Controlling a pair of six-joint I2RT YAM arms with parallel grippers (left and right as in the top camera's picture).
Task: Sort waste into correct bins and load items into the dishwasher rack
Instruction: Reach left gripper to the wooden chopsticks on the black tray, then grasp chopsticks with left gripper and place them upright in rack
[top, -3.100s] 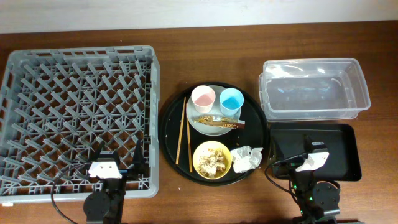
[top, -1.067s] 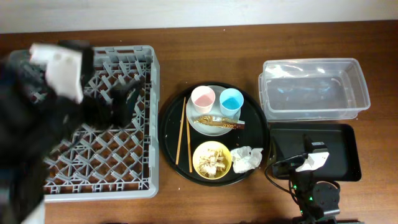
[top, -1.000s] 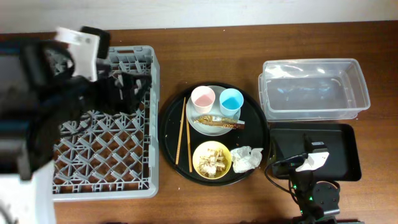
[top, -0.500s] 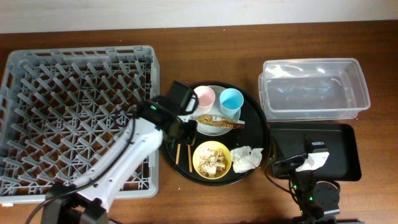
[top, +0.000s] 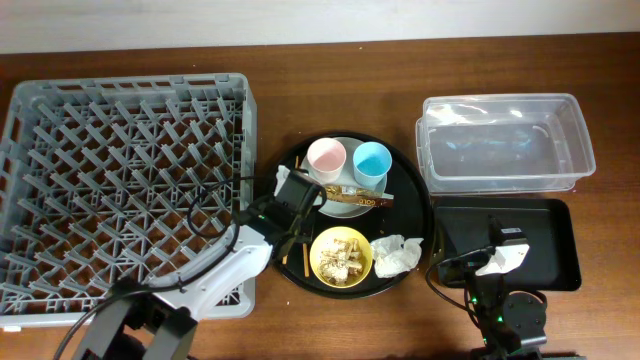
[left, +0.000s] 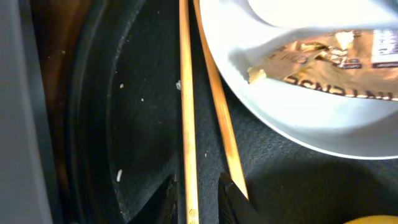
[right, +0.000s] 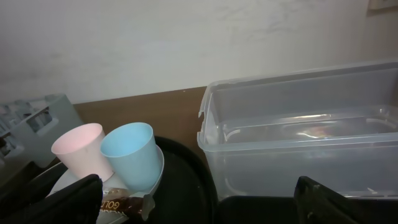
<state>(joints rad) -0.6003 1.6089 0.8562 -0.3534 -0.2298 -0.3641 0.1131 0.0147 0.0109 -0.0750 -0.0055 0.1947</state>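
Observation:
Two wooden chopsticks (top: 297, 170) lie on the left of a round black tray (top: 272, 185). My left gripper (top: 291, 213) is down over them. Its jaws have drawn in close on the left chopstick (left: 186, 124), and the other chopstick (left: 214, 93) runs outside the right finger (left: 230, 202). Also on the tray are a pink cup (top: 326, 156) and a blue cup (top: 371, 161), a pale plate (top: 335, 208) bearing a brown-gold wrapper (top: 355, 197), a yellow bowl (top: 318, 250) of beige scraps and a crumpled napkin (top: 397, 254). My right gripper (top: 497, 255) stands open over the flat black tray (top: 555, 240).
The grey dishwasher rack (top: 130, 82) fills the left of the table, its right wall close to the round tray. A clear tub (top: 500, 102) sits at the back right, above the flat black tray. Bare brown tabletop runs along the back.
My left arm swung from above the rack down to the round tray. Its jaws went from wide apart to narrow around one chopstick. The right arm has not moved.

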